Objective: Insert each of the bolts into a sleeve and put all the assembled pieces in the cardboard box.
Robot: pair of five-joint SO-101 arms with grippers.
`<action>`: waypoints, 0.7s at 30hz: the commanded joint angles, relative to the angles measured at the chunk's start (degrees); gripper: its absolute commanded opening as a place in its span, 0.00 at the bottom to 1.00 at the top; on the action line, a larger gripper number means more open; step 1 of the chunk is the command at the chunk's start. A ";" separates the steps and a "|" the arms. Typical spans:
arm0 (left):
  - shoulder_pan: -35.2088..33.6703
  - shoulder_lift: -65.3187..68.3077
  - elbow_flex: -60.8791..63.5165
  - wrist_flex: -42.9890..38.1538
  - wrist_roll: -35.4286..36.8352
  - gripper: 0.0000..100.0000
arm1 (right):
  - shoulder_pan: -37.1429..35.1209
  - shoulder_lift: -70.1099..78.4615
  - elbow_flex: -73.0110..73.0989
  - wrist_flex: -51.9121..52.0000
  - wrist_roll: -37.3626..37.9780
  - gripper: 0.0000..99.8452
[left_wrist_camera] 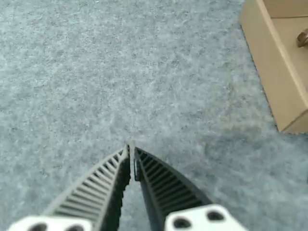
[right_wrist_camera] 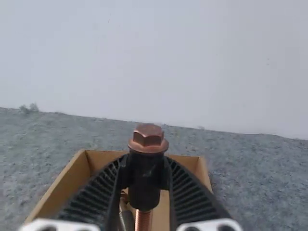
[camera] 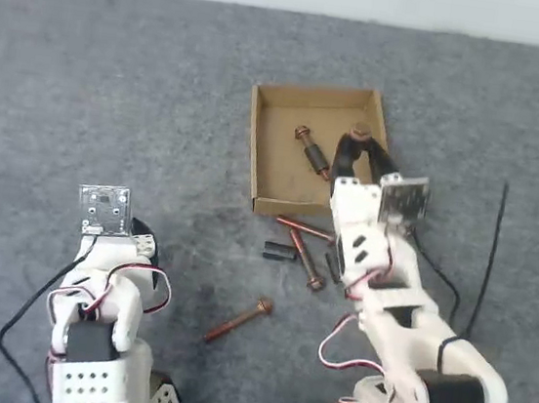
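Gripping sleeved bolt (right_wrist_camera: 147, 139) upright, head up: right claw (right_wrist_camera: 146, 166) over box (right_wrist_camera: 72, 183).

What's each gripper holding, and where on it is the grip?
The right gripper clamps the black sleeve of a bolt, just under its head, above the cardboard box. The left gripper holds nothing.

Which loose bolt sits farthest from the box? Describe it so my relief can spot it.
Start at the cardboard box and cross the cluster of bolts beside its wall on the robot's side. Farther out on the grey carpet lies one copper bolt; unlike the others, it lies alone.
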 commanded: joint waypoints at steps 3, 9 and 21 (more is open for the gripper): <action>-0.26 -0.79 -0.57 0.26 -0.79 0.01 | 0.75 -2.95 -15.30 17.80 0.53 0.01; -0.26 -0.79 -0.57 0.18 -0.79 0.01 | 0.48 5.93 -30.07 32.22 0.53 0.01; -0.26 -0.79 -0.57 0.18 -0.79 0.01 | 0.84 23.43 -51.78 56.75 7.47 0.01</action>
